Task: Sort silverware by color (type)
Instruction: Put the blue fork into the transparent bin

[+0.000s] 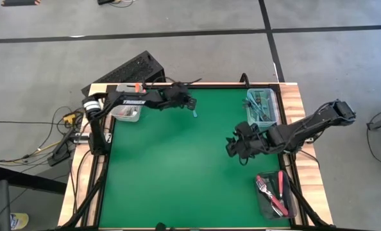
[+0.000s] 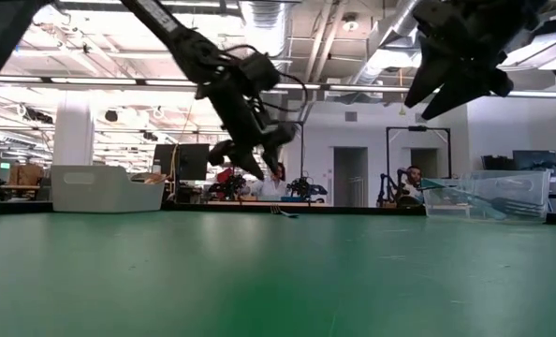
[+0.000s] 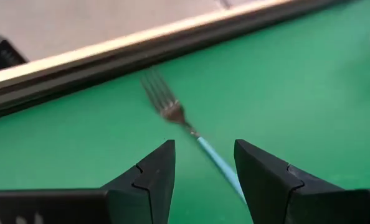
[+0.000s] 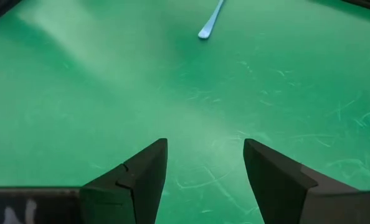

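One light-blue-handled fork [image 1: 194, 113] lies flat on the green mat near the far edge, its tines [image 3: 163, 102] toward that edge. My left gripper [image 1: 189, 102] hovers open just above it; in the left wrist view [image 3: 203, 144] the handle [image 3: 217, 163] runs between the two fingers. In the low view the gripper [image 2: 259, 164] hangs clear of the table and the fork [image 2: 283, 212]. My right gripper [image 1: 237, 146] is open over bare mat right of centre, and the fork's handle end [image 4: 208, 26] shows ahead of it [image 4: 205, 142].
A clear bin [image 1: 262, 106] at the far right corner holds teal forks. A dark bin [image 1: 277, 194] at the near right holds pink-red forks. Another clear bin [image 1: 126, 113] sits at the far left under the left arm. The middle of the mat is bare.
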